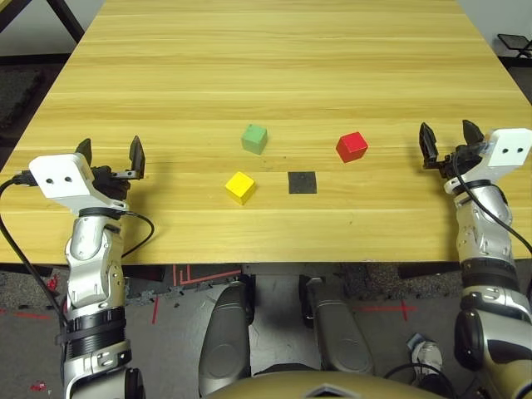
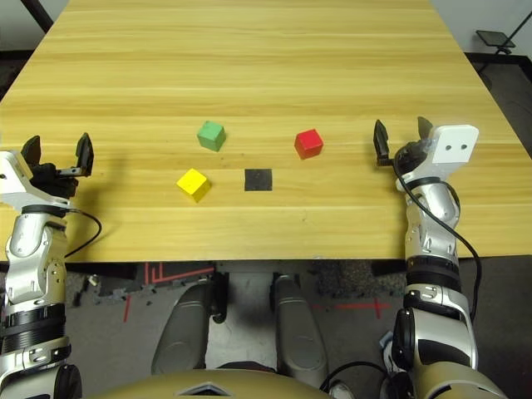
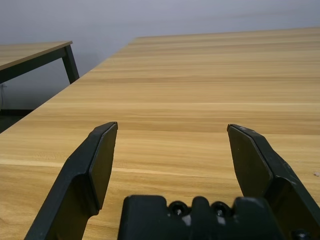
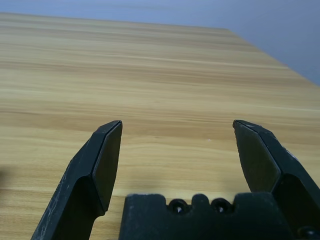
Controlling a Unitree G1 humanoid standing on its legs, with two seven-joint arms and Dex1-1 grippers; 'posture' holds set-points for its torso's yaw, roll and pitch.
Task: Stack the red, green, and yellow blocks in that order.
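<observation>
The bright red matte cube [image 1: 352, 147], muted green matte cube [image 1: 254, 139] and bright yellow matte cube [image 1: 240, 187] are lying apart mid-table around a flat black square patch [image 1: 302, 182], none stacked. The left gripper [image 1: 110, 157] and right gripper [image 1: 450, 142] are hovering spread and empty at opposite table edges, probably staged for a first pick. The wrist cameras are facing bare wooden tabletop [image 3: 200, 90], past the cubes.

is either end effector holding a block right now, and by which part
Nothing is held. The left end effector and right end effector are open and empty; the red, green and yellow blocks lie untouched.

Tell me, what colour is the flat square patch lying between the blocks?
Black: the patch shows best in the left eye view.
</observation>
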